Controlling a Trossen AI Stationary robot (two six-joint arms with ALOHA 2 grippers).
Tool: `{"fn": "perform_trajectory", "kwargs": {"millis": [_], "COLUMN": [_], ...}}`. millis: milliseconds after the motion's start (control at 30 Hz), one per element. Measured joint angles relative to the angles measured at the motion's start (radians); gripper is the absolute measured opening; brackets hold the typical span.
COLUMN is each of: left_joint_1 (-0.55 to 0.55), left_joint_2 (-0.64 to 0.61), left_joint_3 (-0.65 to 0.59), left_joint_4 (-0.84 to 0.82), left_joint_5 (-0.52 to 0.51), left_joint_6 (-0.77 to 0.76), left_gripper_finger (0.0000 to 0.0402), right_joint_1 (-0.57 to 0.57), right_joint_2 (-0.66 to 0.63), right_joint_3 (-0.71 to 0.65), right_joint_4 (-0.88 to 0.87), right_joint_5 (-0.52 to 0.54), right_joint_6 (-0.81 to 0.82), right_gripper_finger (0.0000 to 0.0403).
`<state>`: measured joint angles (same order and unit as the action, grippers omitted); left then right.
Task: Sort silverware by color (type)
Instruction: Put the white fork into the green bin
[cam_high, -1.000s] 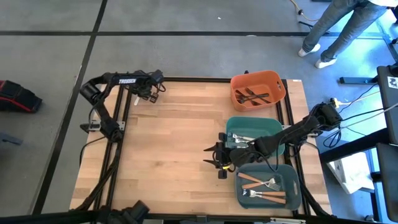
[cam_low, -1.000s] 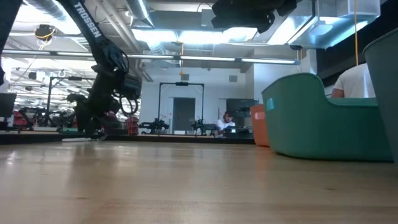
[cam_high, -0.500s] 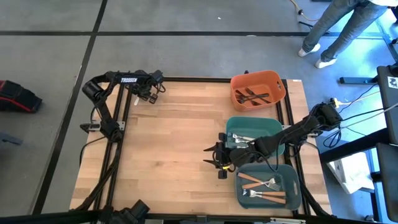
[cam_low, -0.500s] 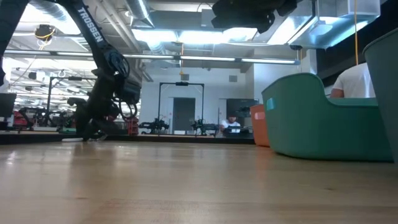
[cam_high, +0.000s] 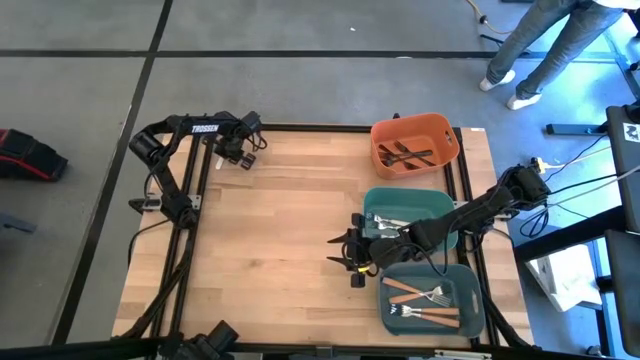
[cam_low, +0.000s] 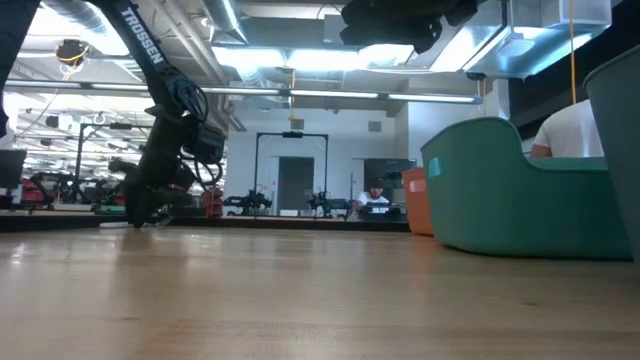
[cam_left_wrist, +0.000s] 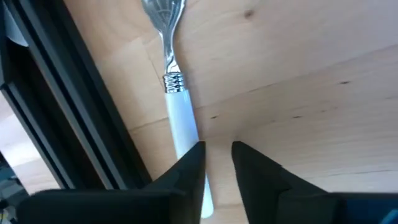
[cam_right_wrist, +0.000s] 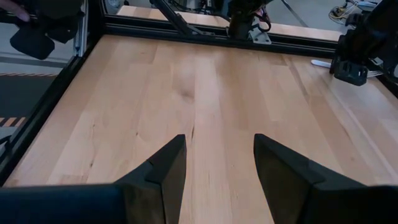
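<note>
High view: left gripper (cam_high: 240, 152) sits at the far left corner of the table (cam_high: 280, 230), low over the wood by the frame rail. Right gripper (cam_high: 350, 258) hangs mid-table, just beside the two teal bins. Orange bin (cam_high: 441, 128) holds dark forks (cam_high: 408, 155); the far teal bin (cam_high: 437, 200) has silver ones, mostly hidden under the right arm; the near teal bin (cam_high: 470, 298) has tan-handled forks (cam_high: 425, 296).

Low view: left arm is down at the table's far side, tip touching or nearly touching the wood; can't tell which. Teal bin wall fills the right.

Left wrist view: a white-handled fork (cam_left_wrist: 177, 106) lies flat on the wood, parallel to the black rail and just beside it. Fingers (cam_left_wrist: 193, 163) are set narrow; one pad meets the handle's edge, the handle isn't clearly between them, so grip unconfirmed.

Right wrist view: right gripper's fingers (cam_right_wrist: 168, 163) stand wide apart w/ nothing between, bare wood ahead.

Handling, as a guess: fork looks light, stiff, w/ a smooth, prob. slippery handle lying flush, so little to get under. Best hold is across the handle mid-length, near the balance point; the rail crowds one side.
</note>
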<state>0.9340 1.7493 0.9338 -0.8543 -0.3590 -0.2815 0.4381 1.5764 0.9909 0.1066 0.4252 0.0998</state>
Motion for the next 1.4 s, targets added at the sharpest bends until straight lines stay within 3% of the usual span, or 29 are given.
{"fn": "perform_trajectory", "kwargs": {"millis": [267, 500, 933, 1233, 1400], "left_joint_1": [-0.002, -0.042, -0.024, -0.025, -0.023], "left_joint_2": [0.004, 0.003, 0.006, 0.099, 0.092], "left_joint_3": [0.021, 0.068, 0.029, 0.021, 0.023], "left_joint_4": [-0.06, -0.129, -0.042, -0.019, 0.006], "left_joint_5": [-0.013, -0.299, -0.306, -0.321, -0.247], "left_joint_6": [0.003, -0.057, -0.051, -0.049, -0.007], "left_gripper_finger": [0.0024, 0.0006, 0.0005, 0.0005, 0.0005], "right_joint_1": [0.0, 0.0, 0.0, 0.0, 0.0], "right_joint_2": [0.0, 0.0, 0.0, 0.0, 0.0], "right_joint_3": [0.0, 0.0, 0.0, 0.0, 0.0], "right_joint_4": [0.0, 0.004, 0.005, 0.004, 0.004], "right_joint_5": [0.0, 0.0, 0.0, 0.0, 0.0], "right_joint_6": [0.0, -0.001, 0.008, 0.024, 0.024], "right_gripper_finger": [0.0172, 0.0172, 0.0172, 0.0172, 0.0172]}}
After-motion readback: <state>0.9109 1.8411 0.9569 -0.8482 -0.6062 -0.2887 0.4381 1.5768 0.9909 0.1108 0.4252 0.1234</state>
